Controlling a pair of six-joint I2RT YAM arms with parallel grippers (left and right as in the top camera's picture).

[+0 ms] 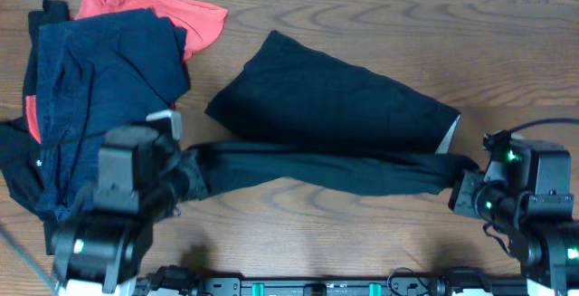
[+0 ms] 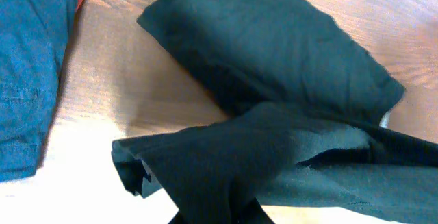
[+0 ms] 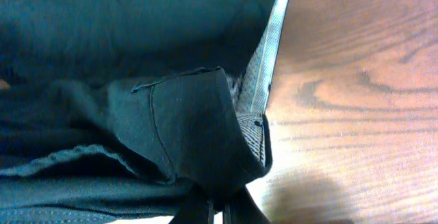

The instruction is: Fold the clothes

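A black garment (image 1: pixel 335 106) lies in the middle of the table, its near edge pulled into a taut band (image 1: pixel 317 171) between my two grippers. My left gripper (image 1: pixel 194 174) is shut on the band's left end, where the cloth bunches over the fingers (image 2: pixel 219 214). My right gripper (image 1: pixel 461 183) is shut on the right end (image 3: pixel 219 214), where black fabric (image 3: pixel 185 128) folds over and a strip of pale grey mesh lining (image 3: pixel 270 53) shows. The garment's main body (image 2: pixel 274 53) lies flat beyond the band.
A pile of other clothes sits at the far left: a navy one (image 1: pixel 99 88) on top, a coral-red one (image 1: pixel 185 15) behind it, a black one (image 1: pixel 18 160) underneath. Bare wooden table (image 1: pixel 507 42) lies right of the black garment. The navy cloth (image 2: pixel 27 66) is left of my left gripper.
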